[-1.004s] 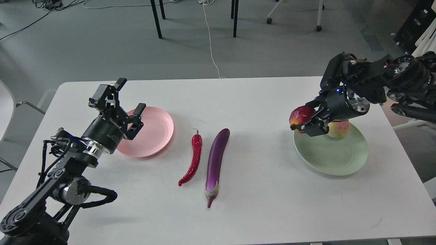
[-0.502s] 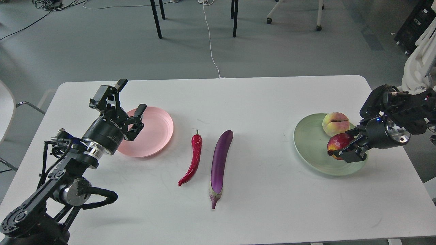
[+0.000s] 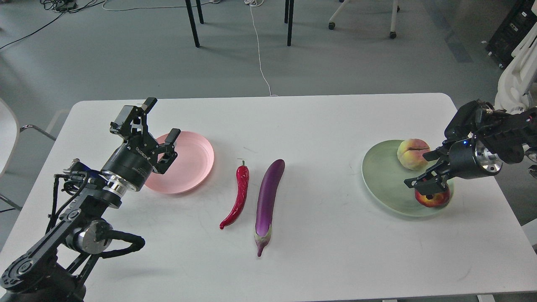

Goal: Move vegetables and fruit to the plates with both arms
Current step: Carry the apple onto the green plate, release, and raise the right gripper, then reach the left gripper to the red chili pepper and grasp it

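Observation:
The red chili pepper and the purple eggplant lie side by side on the white table, between the two plates. The pale pink plate at the left holds nothing. The pale green plate at the right holds the peach at its far side and the dark red pomegranate at its near right rim. My right gripper is open just above the pomegranate, which lies free on the plate. My left gripper is open and empty, raised over the pink plate's left edge.
The white table has its rounded right corner near my right arm. Behind the table are chair and table legs and a white cable on the grey floor. A white object stands at the far right.
My right gripper carried the pomegranate from the green plate's left rim to its near right side, set it down and opened. The eggplant shifted slightly. The left arm has not moved.

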Tool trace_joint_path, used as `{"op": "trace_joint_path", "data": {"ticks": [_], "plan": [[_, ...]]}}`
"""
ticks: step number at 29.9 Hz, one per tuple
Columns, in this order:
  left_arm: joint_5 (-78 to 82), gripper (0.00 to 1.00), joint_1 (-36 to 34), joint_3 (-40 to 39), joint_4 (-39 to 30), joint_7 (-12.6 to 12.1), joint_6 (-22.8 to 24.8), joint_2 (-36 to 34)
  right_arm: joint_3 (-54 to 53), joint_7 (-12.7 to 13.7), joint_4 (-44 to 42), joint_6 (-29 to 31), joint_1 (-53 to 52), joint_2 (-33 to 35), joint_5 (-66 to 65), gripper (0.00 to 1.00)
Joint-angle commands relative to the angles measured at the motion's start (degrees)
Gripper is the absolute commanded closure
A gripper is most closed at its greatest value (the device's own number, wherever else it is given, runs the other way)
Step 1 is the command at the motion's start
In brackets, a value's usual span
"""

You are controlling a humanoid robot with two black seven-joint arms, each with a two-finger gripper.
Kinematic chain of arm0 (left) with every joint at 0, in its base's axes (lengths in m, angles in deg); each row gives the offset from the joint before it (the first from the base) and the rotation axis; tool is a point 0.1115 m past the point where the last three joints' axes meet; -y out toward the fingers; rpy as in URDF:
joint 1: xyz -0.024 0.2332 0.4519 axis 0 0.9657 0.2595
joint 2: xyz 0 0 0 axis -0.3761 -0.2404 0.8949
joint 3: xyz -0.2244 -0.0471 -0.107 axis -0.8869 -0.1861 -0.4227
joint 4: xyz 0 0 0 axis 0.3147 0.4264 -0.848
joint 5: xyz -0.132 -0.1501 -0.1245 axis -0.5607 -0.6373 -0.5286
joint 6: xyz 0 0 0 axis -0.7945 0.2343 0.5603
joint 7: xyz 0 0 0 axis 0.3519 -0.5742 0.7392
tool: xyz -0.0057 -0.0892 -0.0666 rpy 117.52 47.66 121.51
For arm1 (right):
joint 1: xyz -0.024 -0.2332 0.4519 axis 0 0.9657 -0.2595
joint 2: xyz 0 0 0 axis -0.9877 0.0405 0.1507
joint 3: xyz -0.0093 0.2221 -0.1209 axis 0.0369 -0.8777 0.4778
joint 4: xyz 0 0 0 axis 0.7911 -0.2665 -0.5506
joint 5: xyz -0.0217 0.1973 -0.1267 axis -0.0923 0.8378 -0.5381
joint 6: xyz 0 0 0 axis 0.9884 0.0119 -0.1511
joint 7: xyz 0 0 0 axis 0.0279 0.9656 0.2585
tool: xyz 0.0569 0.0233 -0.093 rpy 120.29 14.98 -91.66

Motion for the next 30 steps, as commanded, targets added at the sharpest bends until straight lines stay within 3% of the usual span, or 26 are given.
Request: {"op": "trace_joint_path", "data": {"ticks": [1,6,14,19,23,28,30], "plan": [[0.26,0.00,-0.25,-0.01,0.01,0.00,0.00,-0.31,-6.87,0.00,1.22,-0.03,0.35,2.81,5.48,0.03],[2.36,0.00,-0.95,0.07,0.10,0.70,0.00,-1.54,-17.86,0.00,4.03,-0.03,7.45,3.43,32.52,0.03],[16.05,0.00,-1.57,0.51,-0.51,5.62,0.53,-3.38,-40.18,0.00,4.56,0.58,27.30,2.38,70.08,0.03],[30.29,0.00,-5.69,7.17,-4.29,8.61,0.53,-6.02,-54.60,0.00,4.12,2.34,38.21,0.45,84.42,0.03],[43.20,0.00,-13.41,16.83,-5.70,8.62,0.53,-7.60,-60.76,0.00,-1.40,9.61,43.58,-1.04,89.97,0.02],[60.87,0.00,-28.52,31.77,-3.26,7.91,0.88,-7.52,-62.27,0.00,-10.54,22.45,46.66,-1.40,94.37,0.02],[64.67,0.00,-34.06,37.40,-0.09,6.34,2.46,-7.34,-62.27,0.00,-11.96,22.79,47.63,-1.05,94.46,0.02]]}}
